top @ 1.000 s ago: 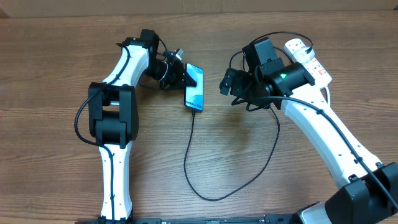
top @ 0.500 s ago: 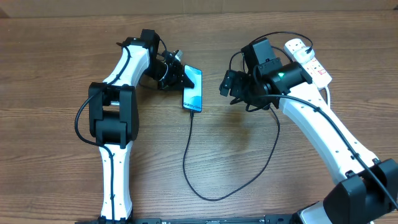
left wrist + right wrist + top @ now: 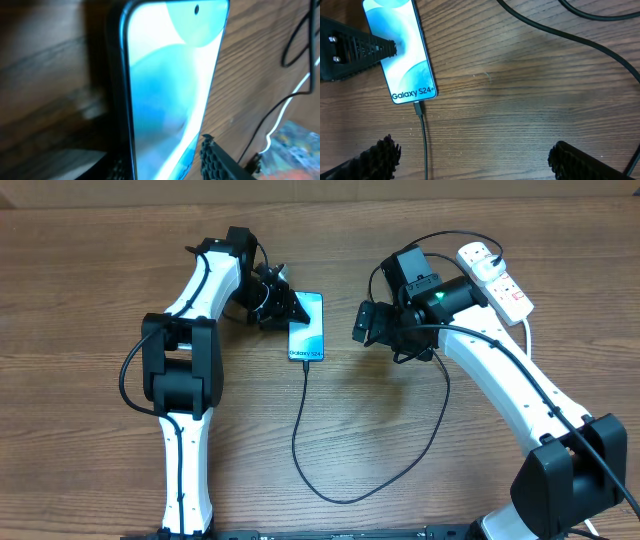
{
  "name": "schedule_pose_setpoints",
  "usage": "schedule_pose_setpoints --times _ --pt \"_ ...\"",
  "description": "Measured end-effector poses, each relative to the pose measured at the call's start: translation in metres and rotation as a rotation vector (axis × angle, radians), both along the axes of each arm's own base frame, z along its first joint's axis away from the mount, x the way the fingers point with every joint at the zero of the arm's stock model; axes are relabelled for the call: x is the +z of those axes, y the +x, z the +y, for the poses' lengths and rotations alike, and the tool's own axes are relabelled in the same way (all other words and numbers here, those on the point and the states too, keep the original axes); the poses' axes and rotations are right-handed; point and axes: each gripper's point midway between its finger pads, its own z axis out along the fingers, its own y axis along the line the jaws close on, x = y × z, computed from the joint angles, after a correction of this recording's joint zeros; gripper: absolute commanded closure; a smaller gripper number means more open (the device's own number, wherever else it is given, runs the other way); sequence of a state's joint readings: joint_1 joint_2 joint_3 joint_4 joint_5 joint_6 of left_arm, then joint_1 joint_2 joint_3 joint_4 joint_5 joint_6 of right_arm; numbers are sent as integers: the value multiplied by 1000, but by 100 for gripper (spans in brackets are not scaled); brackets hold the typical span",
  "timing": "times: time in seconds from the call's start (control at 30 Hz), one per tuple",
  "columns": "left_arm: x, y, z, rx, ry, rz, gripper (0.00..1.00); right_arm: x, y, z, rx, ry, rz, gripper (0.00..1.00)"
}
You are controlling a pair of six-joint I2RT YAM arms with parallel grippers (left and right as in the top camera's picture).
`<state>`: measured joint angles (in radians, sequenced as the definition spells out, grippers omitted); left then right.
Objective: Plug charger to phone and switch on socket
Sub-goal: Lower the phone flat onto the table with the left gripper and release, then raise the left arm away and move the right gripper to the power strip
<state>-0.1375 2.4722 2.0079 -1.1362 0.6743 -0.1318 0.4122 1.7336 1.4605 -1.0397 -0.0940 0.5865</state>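
Observation:
The phone (image 3: 307, 326) lies screen up on the wooden table, its "Galaxy" end towards me. The charger's black connector (image 3: 418, 107) sits in the phone's (image 3: 400, 50) bottom port. Its thin cable (image 3: 300, 445) loops down the table and back up to the socket (image 3: 495, 278) at the far right. My left gripper (image 3: 283, 305) is at the phone's left edge, one finger over the screen. In the left wrist view the phone (image 3: 170, 90) stands between the parted jaws of that gripper (image 3: 160, 155). My right gripper (image 3: 362, 323) hovers open just right of the phone, holding nothing (image 3: 482, 160).
The socket's thick white lead (image 3: 527, 330) runs down behind my right arm. The charger's black cable crosses the wood at the top of the right wrist view. The table's far edge runs along the top of the overhead view.
The phone has swung from tilted to nearly straight and slid slightly left. My left gripper's jaws have parted from a tight grip. My right gripper has come down a little.

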Motion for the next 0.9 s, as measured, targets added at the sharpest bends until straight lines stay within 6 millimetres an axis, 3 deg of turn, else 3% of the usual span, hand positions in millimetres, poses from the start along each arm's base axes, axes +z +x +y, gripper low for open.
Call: schedule_pose_setpoints --times 0.13,0.3,0.33,0.4,0.43,0.57,0.6,0.63,0.67,0.7,0.77,0.9 --pt "3 0 8 2 51 -8 38 0 0 0 7 -1 -2 2" --pt "11 7 33 31 136 -45 24 0 0 0 11 -3 -1 2" --pt "20 8 39 40 153 -63 20 0 0 0 15 -2 -2 2" --pt "37 13 47 59 168 -102 0 0 -1 1 37 -3 -3 2" --pt "47 14 50 61 174 -126 0 0 -2 0 48 -3 1 1" --pt "113 21 65 110 229 -283 0 5 -7 -14 66 9 47 0" --pt "134 23 69 122 249 -341 0 9 -5 -20 60 21 53 7" --pt "174 22 75 149 274 -445 0 20 3 -35 39 41 45 10" --pt "199 20 77 162 289 -512 0 28 9 -45 29 51 31 10" --pt "225 16 80 180 304 -576 0 35 13 -54 13 67 28 10" --pt "269 4 82 207 329 -688 0 49 25 -78 -24 83 -8 0" --pt "341 -32 80 240 362 -870 0 73 62 -134 -131 97 -152 0"
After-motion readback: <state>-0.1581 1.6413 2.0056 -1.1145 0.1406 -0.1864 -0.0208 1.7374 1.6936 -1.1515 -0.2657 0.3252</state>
